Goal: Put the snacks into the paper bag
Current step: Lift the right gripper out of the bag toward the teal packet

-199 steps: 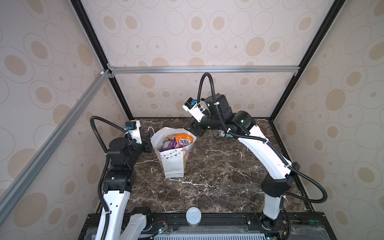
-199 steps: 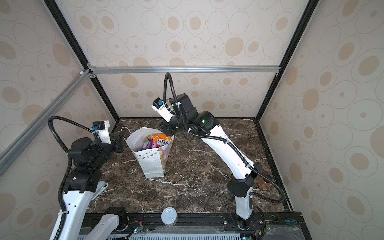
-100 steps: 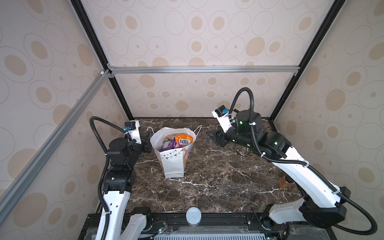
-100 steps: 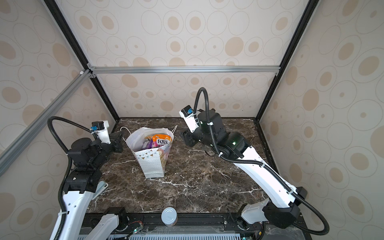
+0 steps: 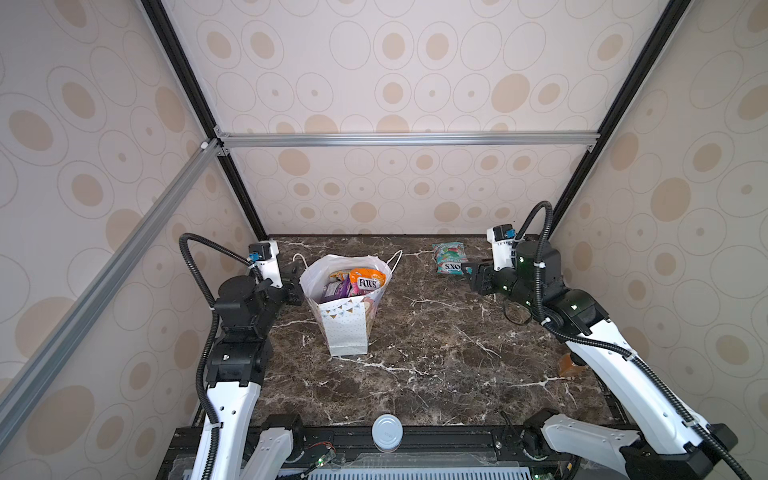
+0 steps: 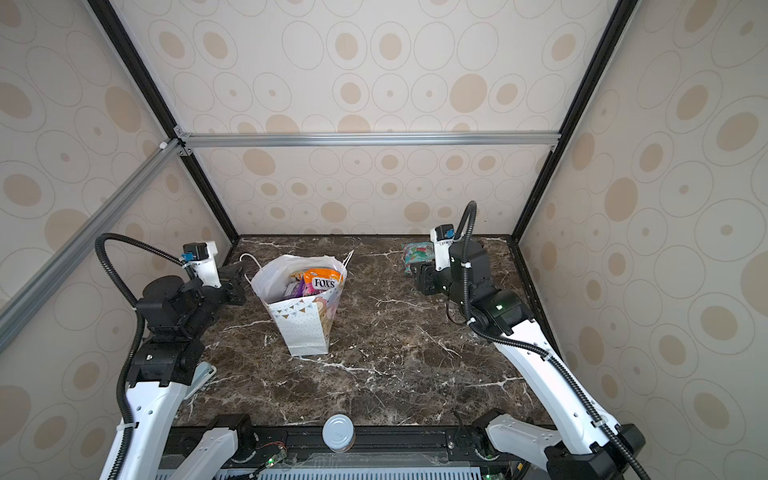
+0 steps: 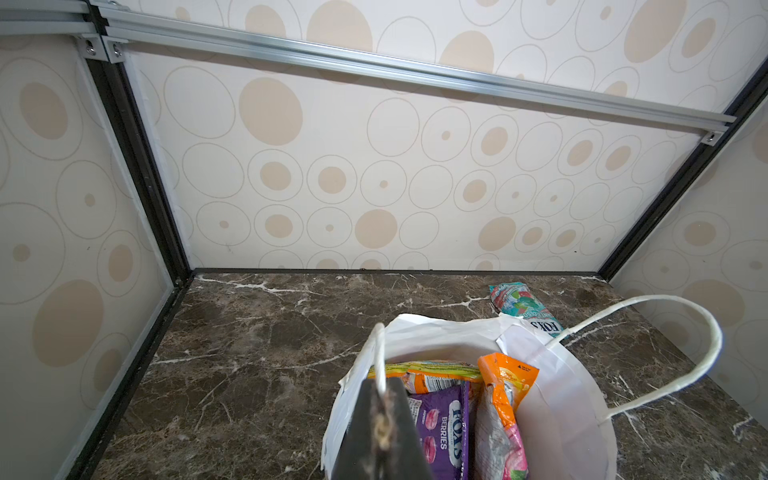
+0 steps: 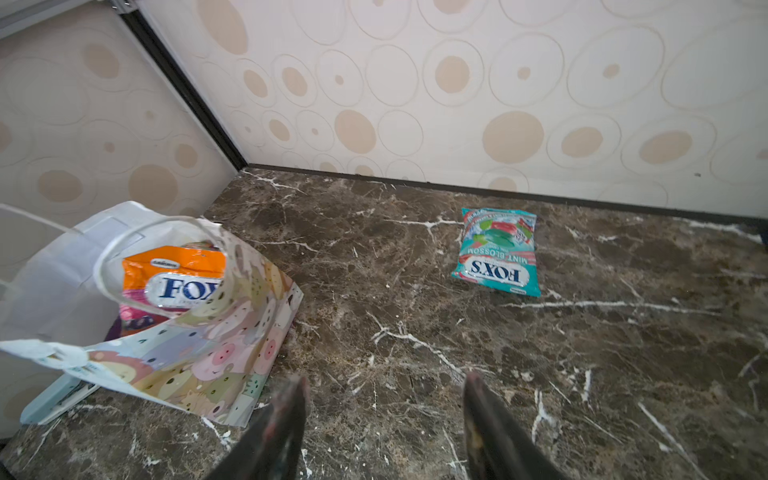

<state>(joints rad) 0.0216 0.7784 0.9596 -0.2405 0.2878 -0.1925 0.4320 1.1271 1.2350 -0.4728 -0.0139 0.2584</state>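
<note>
Marble table (image 5: 436, 353) carrying everything. Paper bag (image 5: 347, 328) standing upright, mouth gaping. Left gripper (image 7: 380, 399) sitting at paper bag's left rim, fingers pinching together on its cord handle. Right gripper (image 8: 384, 382) hovering well right of paper bag, fingers spread apart. Teal packet (image 5: 449, 259) lying flat, far right of paper bag. Orange packet (image 5: 368, 280) and purple packet (image 5: 336, 289) sticking up inside paper bag.

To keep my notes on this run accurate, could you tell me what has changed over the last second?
The right gripper swung away from above the paper bag to the right and now hangs open and empty near the teal packet on the table. Nothing was grasped or released. The left gripper stays shut on the bag's handle; the bag and its contents are unmoved.
</note>
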